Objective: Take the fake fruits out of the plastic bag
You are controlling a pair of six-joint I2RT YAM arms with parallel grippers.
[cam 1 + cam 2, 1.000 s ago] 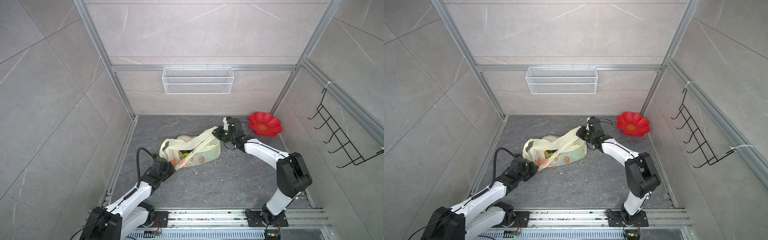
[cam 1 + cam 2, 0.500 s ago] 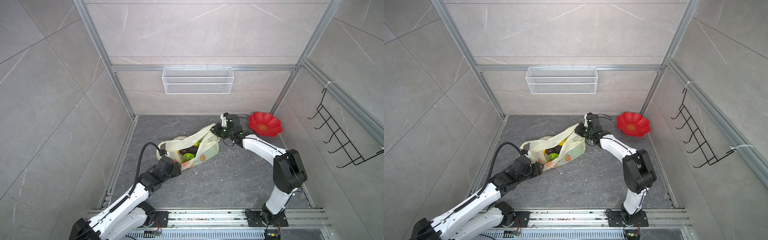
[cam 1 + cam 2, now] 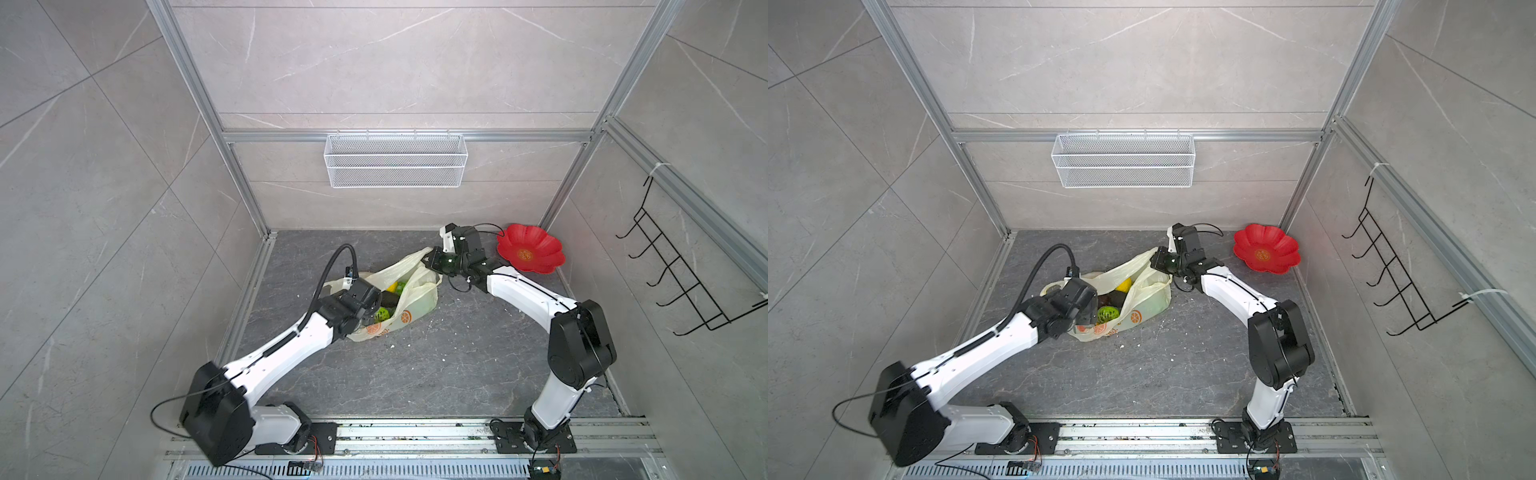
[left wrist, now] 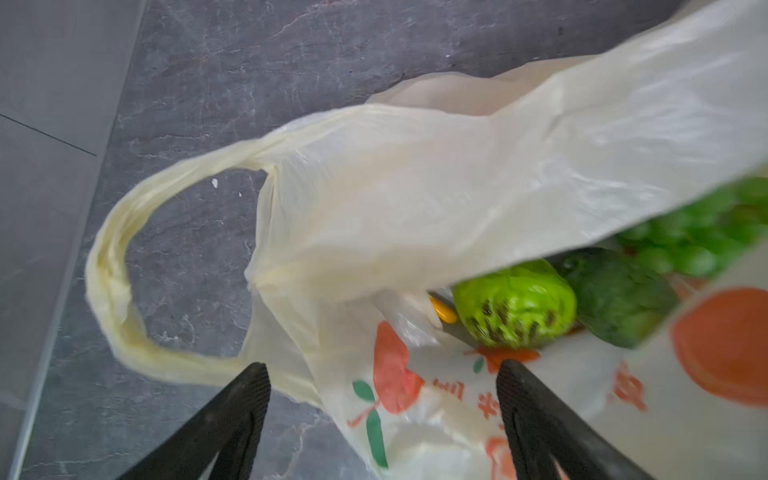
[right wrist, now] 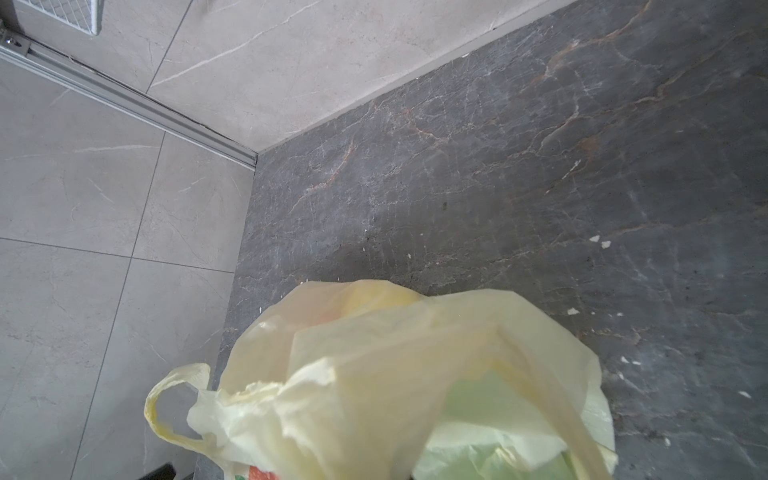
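Observation:
The pale-yellow plastic bag (image 3: 415, 305) (image 3: 1144, 307) lies on the dark floor with its mouth open. Inside it show fake fruits: a green bumpy ball (image 4: 515, 307) (image 3: 1108, 313), green grapes (image 4: 698, 237), a dark one (image 3: 1115, 298) and a yellow one (image 3: 1124, 285). My left gripper (image 4: 382, 374) hovers over the mouth's near edge, open, with printed bag film below the gap and nothing gripped. My right gripper (image 3: 432, 262) is shut on the bag's far handle (image 3: 1142, 262) and holds it taut and raised. Bag film (image 5: 395, 395) hides its fingers in the right wrist view.
A red flower-shaped plate (image 3: 530, 248) (image 3: 1266, 248) sits in the back right corner, just behind my right wrist. A white wire basket (image 3: 395, 160) hangs on the back wall and a black hook rack (image 3: 681, 282) on the right wall. The bag's loose handle (image 4: 112, 266) lies near the left wall.
My left gripper, shut at the bag's left edge a second ago, has opened, risen and moved right over the bag mouth. My right gripper keeps its hold on the handle.

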